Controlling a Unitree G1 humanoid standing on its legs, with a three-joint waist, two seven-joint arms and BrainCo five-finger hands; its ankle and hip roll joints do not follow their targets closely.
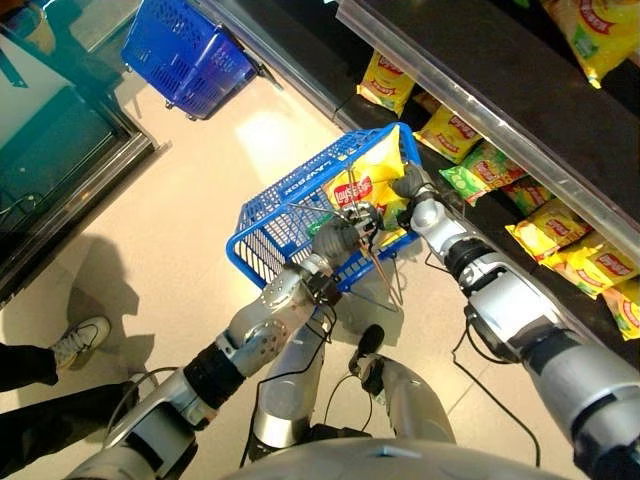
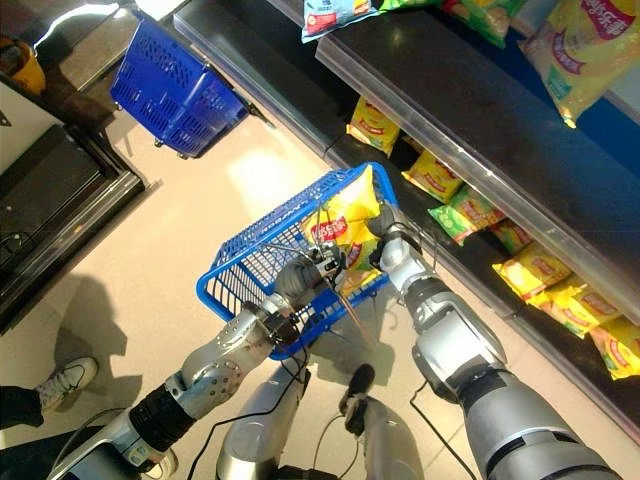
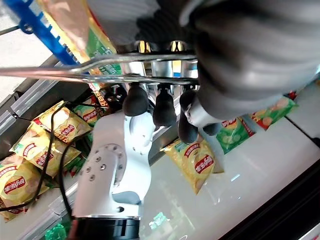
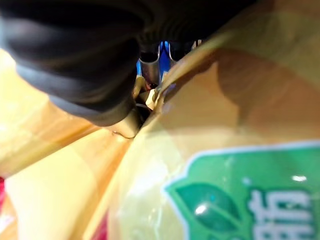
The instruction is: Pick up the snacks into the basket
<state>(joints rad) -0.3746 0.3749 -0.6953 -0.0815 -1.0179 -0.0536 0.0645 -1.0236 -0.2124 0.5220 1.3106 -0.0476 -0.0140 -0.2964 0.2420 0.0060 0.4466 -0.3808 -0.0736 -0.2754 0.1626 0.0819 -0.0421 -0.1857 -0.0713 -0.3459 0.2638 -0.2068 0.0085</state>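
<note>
Left eye view: left hand [image 1: 338, 238] grips one basket's [image 1: 262, 226] handle; right hand [image 1: 411, 187] pinches one yellow bag [image 1: 372, 178].

Place: a shop aisle.
Shelves [image 1: 520, 110]: stocked with yellow and green snack bags [image 1: 585, 262].
Floor: a spare blue shopping basket [image 1: 185, 55] beside a glass-fronted cabinet [image 1: 50, 150].

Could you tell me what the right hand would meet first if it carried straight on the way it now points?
Most likely the yellow snack bag standing in the blue basket; the right hand is already against it.
</note>
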